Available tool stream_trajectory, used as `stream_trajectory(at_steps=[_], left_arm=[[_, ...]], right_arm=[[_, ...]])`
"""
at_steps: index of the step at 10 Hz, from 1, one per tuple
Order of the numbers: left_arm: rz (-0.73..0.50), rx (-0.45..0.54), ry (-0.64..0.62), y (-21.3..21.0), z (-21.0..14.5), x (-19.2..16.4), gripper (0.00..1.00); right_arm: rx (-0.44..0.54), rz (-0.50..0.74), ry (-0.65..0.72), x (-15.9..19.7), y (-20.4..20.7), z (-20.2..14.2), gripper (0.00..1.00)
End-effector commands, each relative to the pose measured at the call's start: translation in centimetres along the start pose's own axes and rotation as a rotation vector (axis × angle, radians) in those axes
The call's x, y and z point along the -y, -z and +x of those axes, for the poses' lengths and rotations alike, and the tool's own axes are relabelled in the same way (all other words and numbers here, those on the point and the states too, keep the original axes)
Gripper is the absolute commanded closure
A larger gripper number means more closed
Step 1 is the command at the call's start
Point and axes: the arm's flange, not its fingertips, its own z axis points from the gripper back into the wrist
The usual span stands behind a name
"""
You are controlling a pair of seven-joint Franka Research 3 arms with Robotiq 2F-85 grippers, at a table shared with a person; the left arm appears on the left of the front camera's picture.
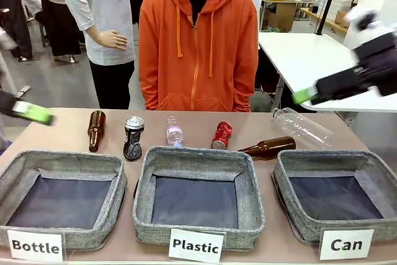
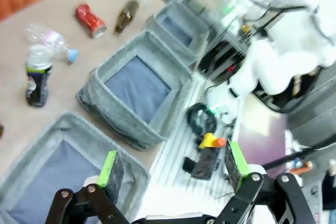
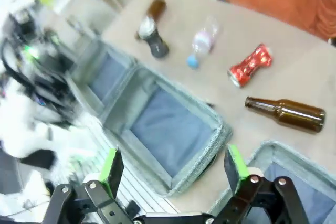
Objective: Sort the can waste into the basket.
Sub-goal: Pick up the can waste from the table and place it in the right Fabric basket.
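Hovering by the left edge of the tan desk [image 1: 56, 134], the left gripper [image 2: 173, 166] has its green-padded fingers spread wide with nothing between them. The right gripper [image 3: 173, 165], raised near the right edge, is spread just as wide and holds nothing either.

Neither piece of can waste has been sorted. The crushed black drink can with the silver top [image 1: 132, 138] stands upright in the row along the far edge, left of centre. The crushed shiny red can [image 1: 221, 134] lies on its side right of centre. The shallow grey fabric basket labelled "Can" [image 1: 329, 158] sits at the near right corner.

Several things could go wrong from here:
- The red can lies just beside the neck of a brown glass bottle [image 1: 268, 148], so a wide descent could knock the bottle and set it rolling.
- The upright black can may topple if one pad touches it first.
- The black can's way to its basket probably passes over the grey basket labelled "Plastic" [image 1: 198, 154], so a weak grip on the dented metal could drop it there.
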Motion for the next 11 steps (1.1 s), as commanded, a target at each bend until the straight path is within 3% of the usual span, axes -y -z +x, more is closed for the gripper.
stream_trajectory(at_steps=[1,3,5,7,8,9,11], left_arm=[[-0.016,0.159,-0.194,-6.1,-2.1,-5.4,0.0],[-0.032,0.395,-0.359,-8.9,-6.4,-7.9,0.0],[-0.063,0.551,-0.465,-9.3,-9.1,-10.6,0.0],[-0.033,0.672,-0.574,-9.5,-11.7,-11.7,0.0],[-0.043,0.562,-0.527,-10.7,-11.2,-11.3,0.0],[-0.043,0.562,-0.527,-10.7,-11.2,-11.3,0.0],[-0.043,0.562,-0.527,-10.7,-11.2,-11.3,0.0]], right_arm=[[0.156,0.038,0.131,4.4,-3.4,-10.4,0.0],[0.219,0.086,0.326,10.0,-5.5,-15.4,0.0],[0.278,0.142,0.519,15.9,-6.2,-19.0,0.0],[0.341,0.153,0.628,18.8,-6.1,-21.4,0.0],[0.333,0.115,0.597,18.7,-5.8,-21.4,0.0],[0.303,0.132,0.619,22.6,-12.1,-17.4,0.0],[0.303,0.132,0.619,22.6,-12.1,-17.4,0.0]])
